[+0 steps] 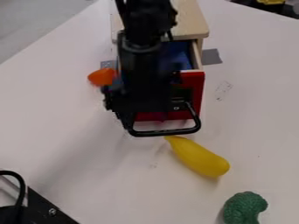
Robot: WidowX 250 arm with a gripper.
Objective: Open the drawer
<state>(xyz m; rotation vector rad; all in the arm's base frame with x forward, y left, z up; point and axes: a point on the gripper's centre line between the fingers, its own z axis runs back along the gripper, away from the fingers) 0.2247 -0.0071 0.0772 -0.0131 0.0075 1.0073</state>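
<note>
The black gripper (143, 98) hangs over the red drawer front, covering its left and middle parts. Behind it, the drawer (191, 89) stands partly pulled out of the light wooden cabinet (189, 19), and its blue inside shows between the front and the cabinet top. A black loop-shaped bar (166, 132) crosses low in front of the red face; I cannot tell whether it touches it. Any handle contact is hidden behind the gripper.
An orange object (102, 77) lies just left of the drawer. In front of it are a yellow banana-like toy (199, 158) and, nearer the lower right, a green broccoli-like toy (243, 208). Black hardware (43, 208) stands at the lower left corner of the white table (76, 131).
</note>
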